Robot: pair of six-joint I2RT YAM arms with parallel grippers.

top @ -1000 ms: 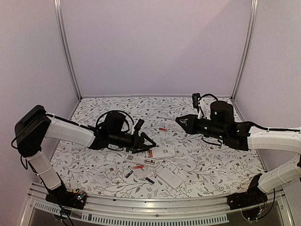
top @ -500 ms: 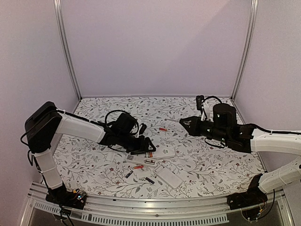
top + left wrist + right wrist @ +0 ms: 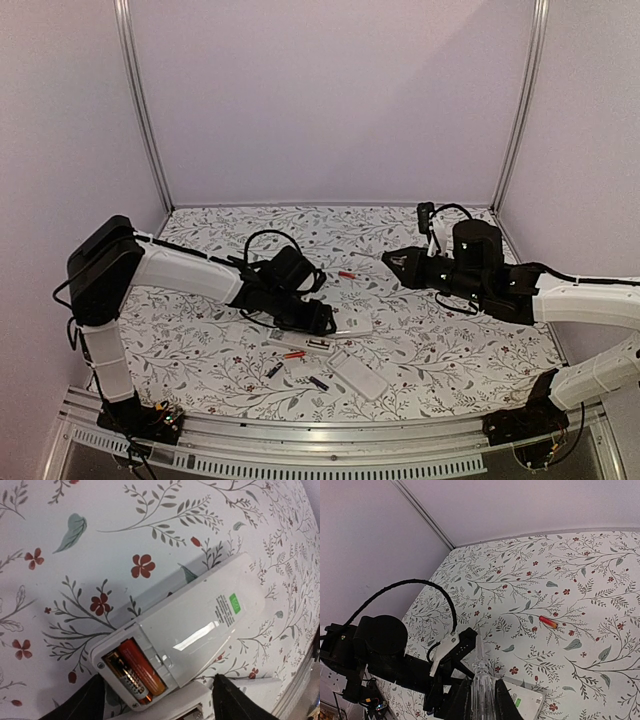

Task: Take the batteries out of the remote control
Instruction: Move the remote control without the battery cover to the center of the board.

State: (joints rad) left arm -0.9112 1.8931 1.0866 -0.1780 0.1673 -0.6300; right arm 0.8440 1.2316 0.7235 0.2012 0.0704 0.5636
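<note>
A white remote control (image 3: 200,615) lies back-up on the flowered table with its battery bay uncovered. Two batteries sit side by side in the bay, one orange-red (image 3: 142,672) and one brownish-gold (image 3: 121,677). My left gripper (image 3: 157,702) hangs open just over that end, one finger (image 3: 80,705) on each side of it. In the top view the left gripper (image 3: 320,322) is at the remote control (image 3: 352,323). My right gripper (image 3: 482,687) is shut on a clear stick-like tool (image 3: 481,665), held in the air right of the remote control (image 3: 522,699).
Loose batteries lie on the table: a red one (image 3: 346,274) at the back, another red (image 3: 294,354) and two dark ones (image 3: 274,370) (image 3: 318,382) near the front. A second opened remote (image 3: 303,345) and a white flat piece (image 3: 358,374) lie beside them.
My left arm has come down over the remote's open end, its jaws widening. The right gripper drew back a little, then stayed still with the tool.
</note>
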